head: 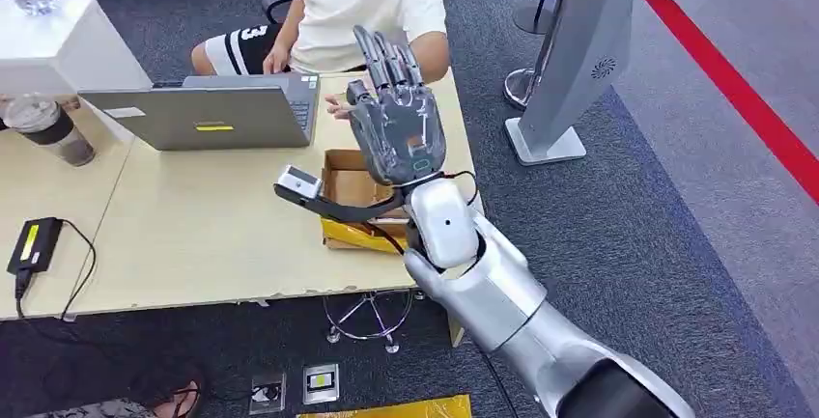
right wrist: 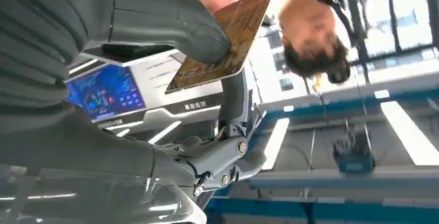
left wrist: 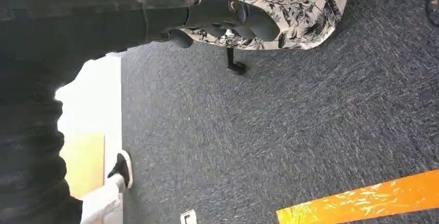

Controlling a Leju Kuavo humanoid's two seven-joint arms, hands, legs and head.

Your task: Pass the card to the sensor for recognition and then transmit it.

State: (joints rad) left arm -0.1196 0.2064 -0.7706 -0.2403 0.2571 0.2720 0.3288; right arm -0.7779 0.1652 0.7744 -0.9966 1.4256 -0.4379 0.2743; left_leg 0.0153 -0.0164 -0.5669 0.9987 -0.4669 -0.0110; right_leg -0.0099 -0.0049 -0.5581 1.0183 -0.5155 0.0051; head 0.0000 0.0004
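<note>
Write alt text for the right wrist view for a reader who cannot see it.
The robot's grey right hand pinches a thin brown patterned card under its thick thumb, held up toward a person beyond it. Behind the card stands a kiosk with a blue lit screen.

Table [head: 193, 235] (beige): laptop [head: 212, 114], box [head: 350, 179].

Brown patterned card [right wrist: 228, 38]; grey hand [head: 398, 119]; silver laptop [head: 217, 111].
</note>
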